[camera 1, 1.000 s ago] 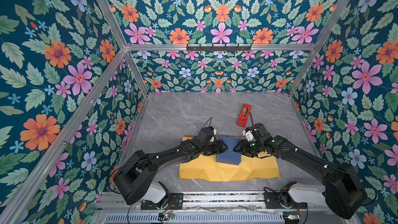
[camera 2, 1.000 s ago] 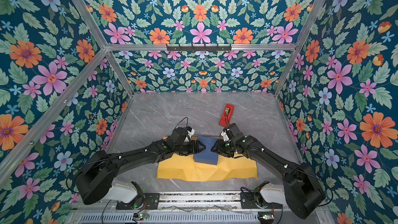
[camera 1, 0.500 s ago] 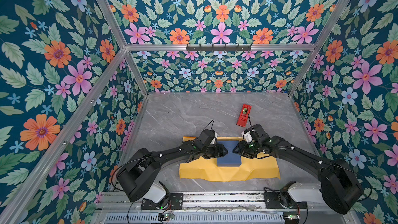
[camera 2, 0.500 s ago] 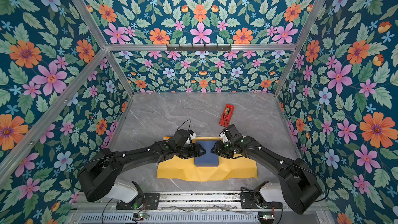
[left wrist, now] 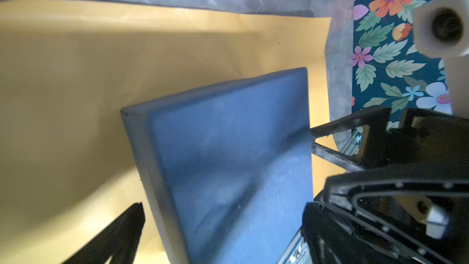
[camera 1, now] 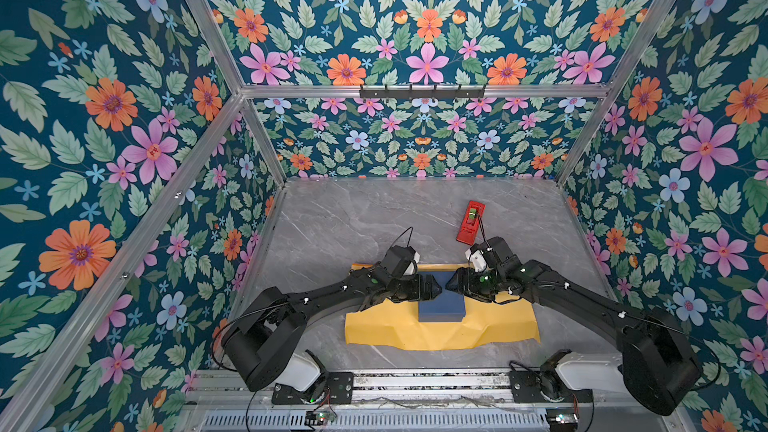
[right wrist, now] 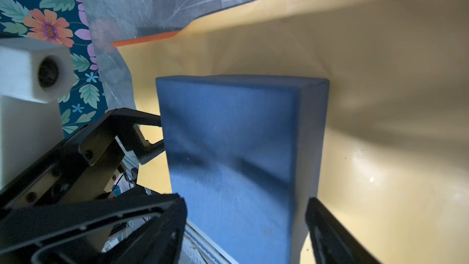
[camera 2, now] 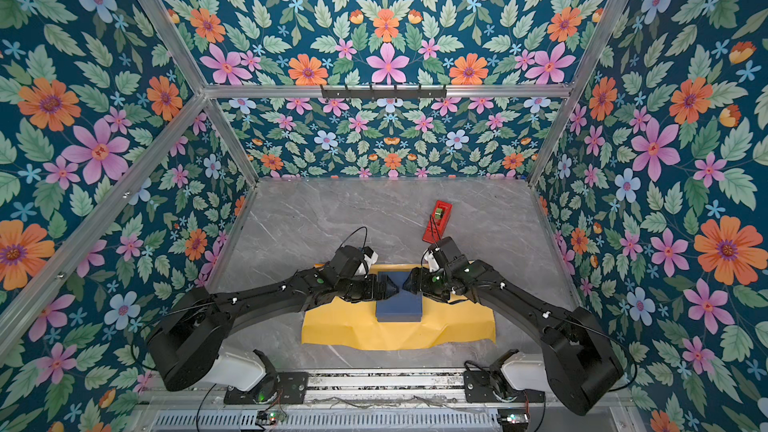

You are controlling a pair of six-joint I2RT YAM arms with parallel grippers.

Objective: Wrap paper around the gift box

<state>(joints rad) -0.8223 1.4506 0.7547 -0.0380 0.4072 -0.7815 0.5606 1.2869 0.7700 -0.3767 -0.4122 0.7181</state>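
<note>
Left of centre, top view: left gripper low over the upper end of the gift box. Jaws spread wide. In the left wrist view they flank the box, a sliver of paper showing between one finger and the box wall. Not clamped.

Centre: box flat on the paper, square to its edges. Roughly midway left to right, but close to the sheet's upper edge. Broad margin lies below it in frame. Dull yellow face up; sheet creased and slightly rumpled along the lower edge.

Just right of centre: right gripper nose to nose with the left one over the same end of the box. Jaws also wide, one either side of the box in the right wrist view. No pinch seen; I read it as let go.

Upper right of centre: red tape dispenser on the grey table, clear of the sheet.

Judgement: placing looks done, folding not begun.
- Lift both grippers straight up. A sideways exit could nudge the box or drag the sheet.
- Take the lower margin near both corners, level, so the flap comes over without skew.
- Keep the fold tight to the box wall.
- Risk: light box, slick paper; either may slide.
</note>
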